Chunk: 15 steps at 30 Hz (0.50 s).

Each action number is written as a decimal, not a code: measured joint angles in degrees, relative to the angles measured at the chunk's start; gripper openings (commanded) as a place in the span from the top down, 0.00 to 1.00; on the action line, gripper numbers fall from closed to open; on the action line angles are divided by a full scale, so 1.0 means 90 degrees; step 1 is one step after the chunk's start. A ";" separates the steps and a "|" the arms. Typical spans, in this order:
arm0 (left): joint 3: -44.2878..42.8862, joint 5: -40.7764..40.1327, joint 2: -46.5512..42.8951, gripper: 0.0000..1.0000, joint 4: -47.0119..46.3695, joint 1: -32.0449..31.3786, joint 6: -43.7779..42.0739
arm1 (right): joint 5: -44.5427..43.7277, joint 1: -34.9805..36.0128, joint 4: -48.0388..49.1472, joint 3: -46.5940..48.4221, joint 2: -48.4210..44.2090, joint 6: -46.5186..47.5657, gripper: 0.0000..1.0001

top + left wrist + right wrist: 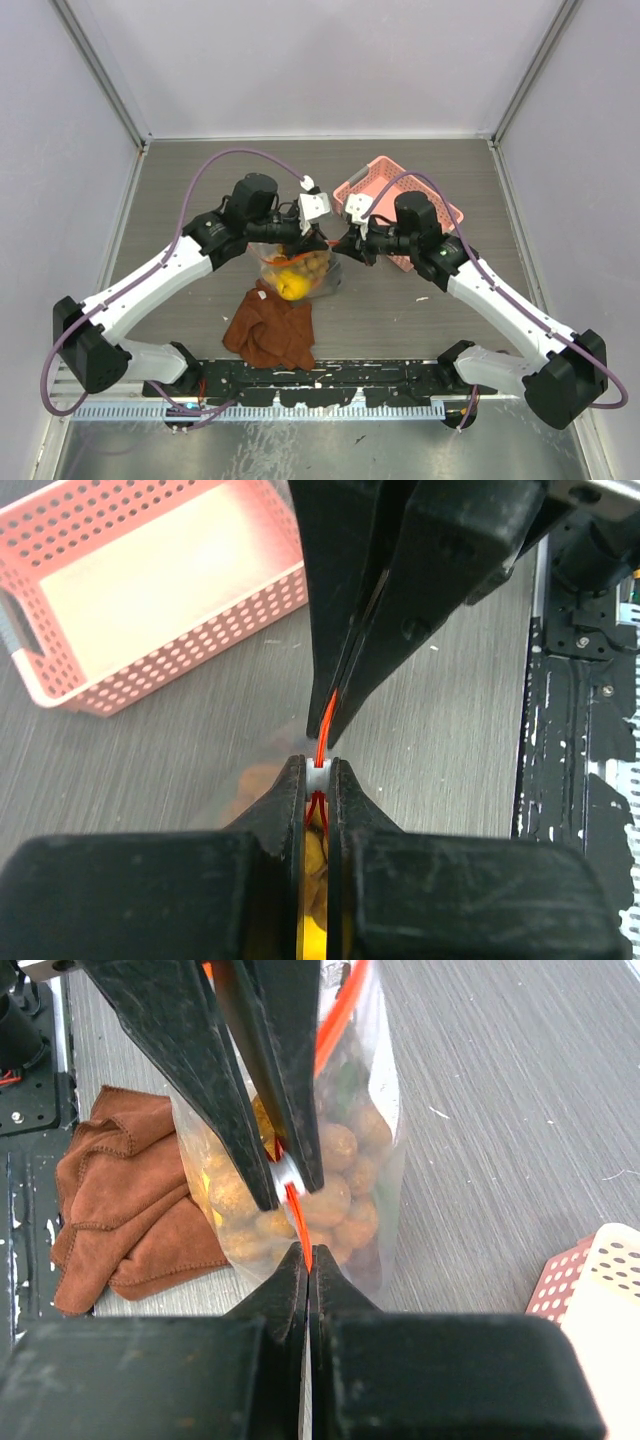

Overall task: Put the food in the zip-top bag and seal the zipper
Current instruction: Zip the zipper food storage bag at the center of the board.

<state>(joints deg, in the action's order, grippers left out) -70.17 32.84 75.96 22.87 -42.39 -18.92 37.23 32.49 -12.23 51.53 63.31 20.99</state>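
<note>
The clear zip-top bag (296, 276) hangs between my two grippers above the table, its orange-red zipper (298, 1215) stretched along the top. Inside are a yellow-orange fruit (292, 284) and light-brown round fruits like longans; the other fruits are hard to tell apart. My left gripper (318, 241) is shut on the white slider piece of the zipper (319, 773). My right gripper (345, 246) is shut on the end of the orange-red strip (328, 715), just a short way from the left jaws. In the right wrist view my right gripper (308, 1256) pinches the strip tip.
A rust-brown cloth (270, 330) lies on the table below and in front of the bag, also in the right wrist view (120, 1210). The pink lattice basket (372, 190) stands behind the right gripper and looks empty in the left wrist view (150, 590).
</note>
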 measured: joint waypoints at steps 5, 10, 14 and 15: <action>0.0000 -0.0544 -0.0338 1.00 0.0379 0.0000 0.0027 | -0.0034 -0.0053 0.0136 0.0000 -0.0080 -0.0129 0.99; 0.0000 -0.0945 -0.0549 1.00 0.0668 0.0000 0.0223 | -0.0134 -0.0095 0.0170 0.0000 -0.0131 -0.0238 0.99; 0.0000 -0.1263 -0.0661 1.00 0.0891 0.0000 0.0493 | -0.0296 -0.0119 0.0170 0.0000 -0.0136 -0.0379 0.99; 0.0002 -0.1336 -0.0695 1.00 0.0940 0.0000 0.0546 | -0.0345 -0.0131 0.0180 0.0000 -0.0138 -0.0425 0.99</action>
<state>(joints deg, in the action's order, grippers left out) -70.15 20.82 69.71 31.33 -42.39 -14.00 34.13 31.31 -10.61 51.53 62.06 17.17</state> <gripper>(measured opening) 0.042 0.033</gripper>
